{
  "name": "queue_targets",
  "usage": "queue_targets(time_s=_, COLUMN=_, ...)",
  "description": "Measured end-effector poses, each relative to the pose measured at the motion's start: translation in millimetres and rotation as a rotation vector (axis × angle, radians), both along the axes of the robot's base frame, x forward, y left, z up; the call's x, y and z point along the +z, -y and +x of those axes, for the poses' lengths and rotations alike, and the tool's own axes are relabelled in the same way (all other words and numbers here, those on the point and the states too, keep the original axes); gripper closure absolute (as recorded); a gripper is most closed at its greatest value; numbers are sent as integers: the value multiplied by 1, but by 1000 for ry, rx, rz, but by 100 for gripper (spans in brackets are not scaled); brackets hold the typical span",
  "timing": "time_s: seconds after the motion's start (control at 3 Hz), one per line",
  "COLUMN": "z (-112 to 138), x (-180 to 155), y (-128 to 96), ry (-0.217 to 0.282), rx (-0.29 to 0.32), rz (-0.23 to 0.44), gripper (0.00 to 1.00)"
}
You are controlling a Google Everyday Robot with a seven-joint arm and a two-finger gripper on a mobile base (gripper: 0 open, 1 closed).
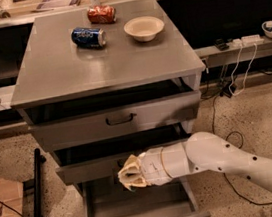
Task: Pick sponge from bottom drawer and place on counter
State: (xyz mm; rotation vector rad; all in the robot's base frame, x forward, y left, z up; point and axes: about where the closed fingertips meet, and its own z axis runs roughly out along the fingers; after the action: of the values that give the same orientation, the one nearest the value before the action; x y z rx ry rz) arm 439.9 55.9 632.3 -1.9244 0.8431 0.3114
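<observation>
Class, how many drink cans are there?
2, on the counter: blue can left of the bowl, red can behind it. Gripper over the bottom drawer. More may be hidden.

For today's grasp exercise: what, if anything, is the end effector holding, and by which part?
Nothing is visibly held: the end effector hangs above the bare floor of the bottom drawer.
</observation>
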Motion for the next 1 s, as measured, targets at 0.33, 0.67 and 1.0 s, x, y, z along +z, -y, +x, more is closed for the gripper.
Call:
queue_targets(time_s=0.33, z=18, x=45, y=-4, ry=61, rx=-22, rz=-20, gripper=100)
queue_targets(time_s=0.67, z=29, x=89, y=-13, ry=134, rx=-36, rz=-92, gripper=100)
queue_targets(time_s=1.0, z=40, x=136, y=-22, ry=207, rx=-65, rz=-179, gripper=100)
